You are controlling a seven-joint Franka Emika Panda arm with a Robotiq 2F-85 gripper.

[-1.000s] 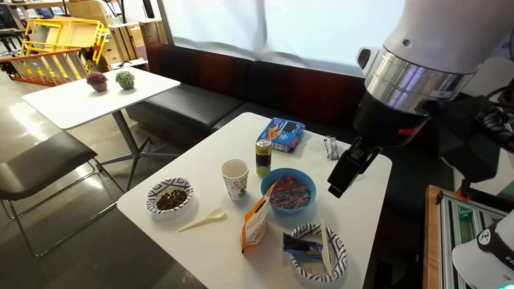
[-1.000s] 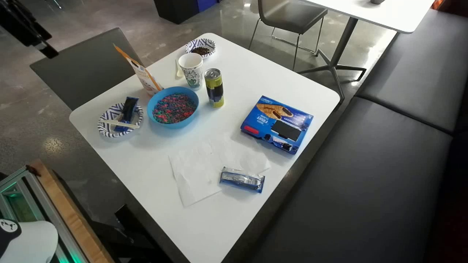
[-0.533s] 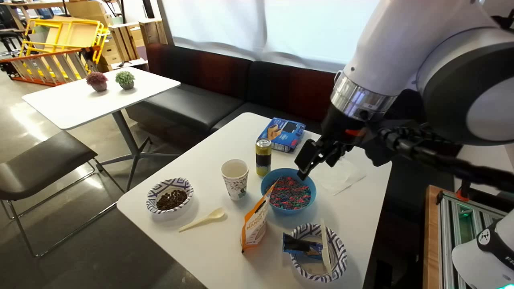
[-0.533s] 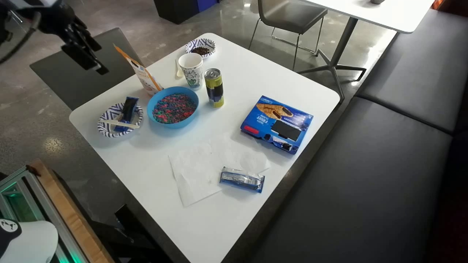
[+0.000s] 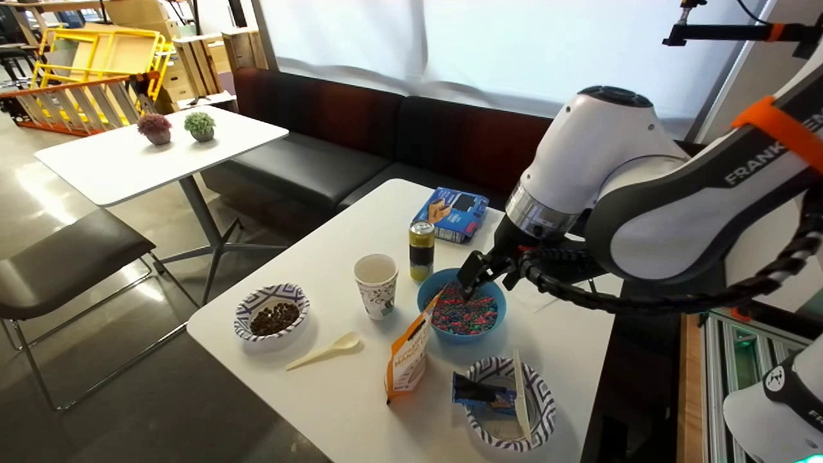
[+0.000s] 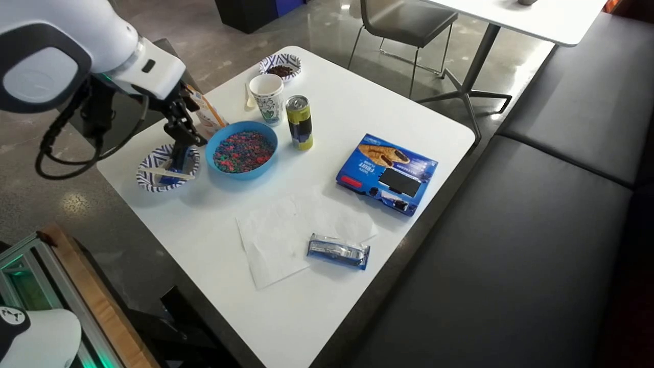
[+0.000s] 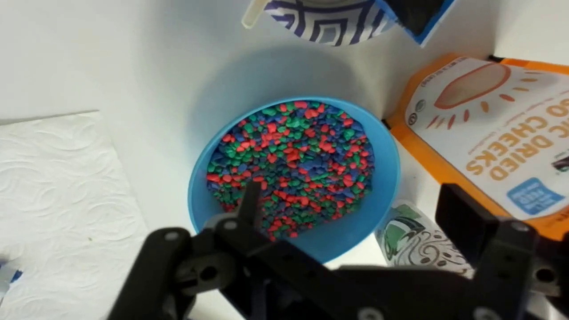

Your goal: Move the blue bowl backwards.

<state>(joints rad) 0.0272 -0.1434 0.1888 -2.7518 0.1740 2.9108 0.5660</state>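
Note:
The blue bowl [image 5: 460, 337] stands upright on the white table and holds red, green and blue pebble-like bits. It also shows in an exterior view [image 6: 241, 174] and in the wrist view [image 7: 386, 178]. My gripper [image 5: 488, 283] is above the bowl's rim on the robot's side; it also shows in an exterior view [image 6: 196, 139]. In the wrist view my gripper [image 7: 355, 200] is open with a wide gap and nothing between its fingers. One finger overlaps the bowl and the other overlaps the area of the pouch and cup. Contact with the bowl is not visible.
An orange-and-white pouch [image 5: 409, 360] stands against or very near the bowl. A paper cup [image 5: 376, 289] and a can [image 5: 422, 252] are close by. A striped plate [image 5: 546, 405] with a wrapper lies near. A blue box [image 6: 388, 174], wrapped bar [image 6: 338, 250] and paper towel [image 6: 271, 250] also lie there.
The arm has swung in from the right in an exterior view, and the gripper has come down to above the bowl. The bowl and other objects have not moved.

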